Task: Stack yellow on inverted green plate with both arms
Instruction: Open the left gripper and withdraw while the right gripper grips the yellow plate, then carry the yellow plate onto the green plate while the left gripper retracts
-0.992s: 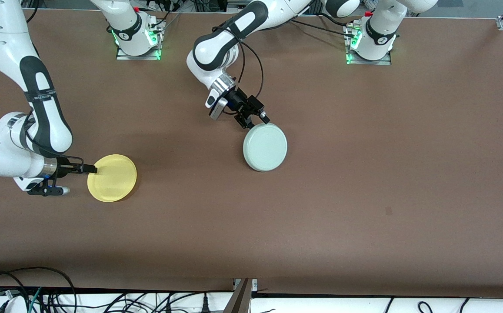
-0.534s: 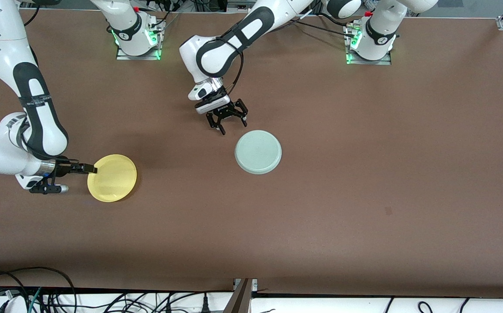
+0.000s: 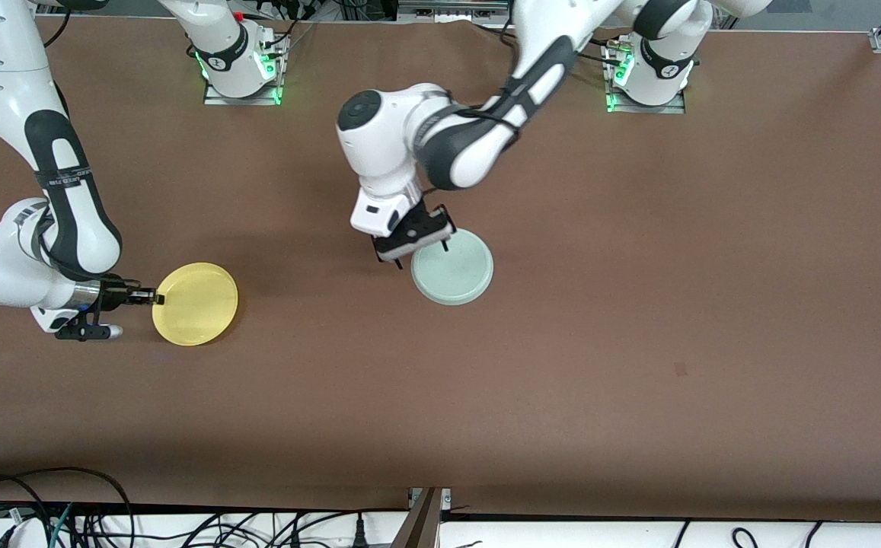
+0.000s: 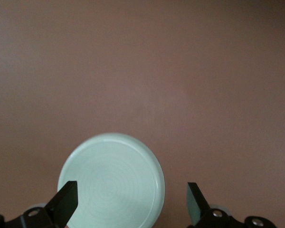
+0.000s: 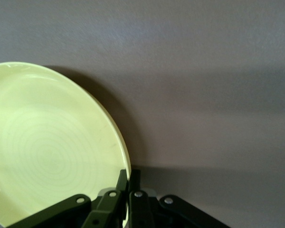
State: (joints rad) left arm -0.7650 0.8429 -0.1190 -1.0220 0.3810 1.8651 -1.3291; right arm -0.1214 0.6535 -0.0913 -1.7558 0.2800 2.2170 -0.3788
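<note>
The pale green plate lies upside down and flat on the table near its middle; it also shows in the left wrist view. My left gripper is open and empty above the plate's edge toward the right arm's end, its fingertips spread narrower than the plate. The yellow plate is at the right arm's end of the table. My right gripper is shut on its rim and holds it a little tilted, its shadow on the table beneath. The right wrist view shows the yellow plate pinched between the fingers.
The brown table holds nothing else. The two arm bases stand along the edge farthest from the front camera. Cables hang below the near edge.
My left gripper let go of the green plate, which dropped flat upside down, and the arm then swung up over its edge. My right gripper closed on the yellow plate's rim.
</note>
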